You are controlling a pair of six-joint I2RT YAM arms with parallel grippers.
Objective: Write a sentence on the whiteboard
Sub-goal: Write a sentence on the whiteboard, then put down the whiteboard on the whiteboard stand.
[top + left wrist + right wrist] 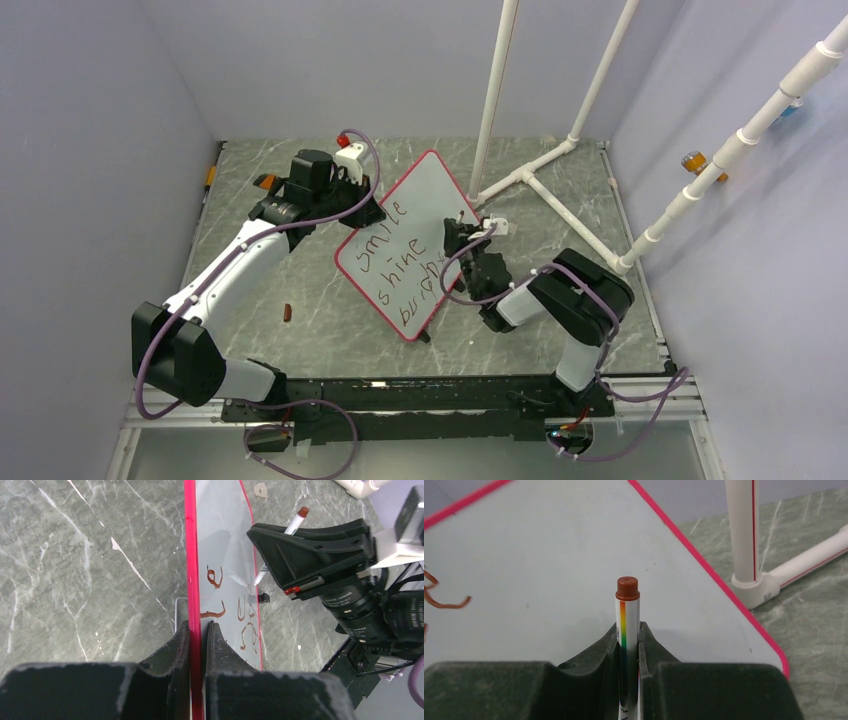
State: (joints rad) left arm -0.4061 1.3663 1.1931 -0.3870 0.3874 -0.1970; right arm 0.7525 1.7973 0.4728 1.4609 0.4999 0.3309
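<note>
Legibly, the sentence point(396, 263) on the whiteboard point(426, 193) reads "smile", "shine".

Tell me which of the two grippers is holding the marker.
The right gripper: it is shut on the rainbow-striped, brown-ended marker. The left gripper instead clamps the whiteboard by its pink-red rim.

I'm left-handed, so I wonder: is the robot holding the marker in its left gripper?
No, the marker sits pinched in the right gripper, while the left gripper clamps the whiteboard by its red rim.
</note>
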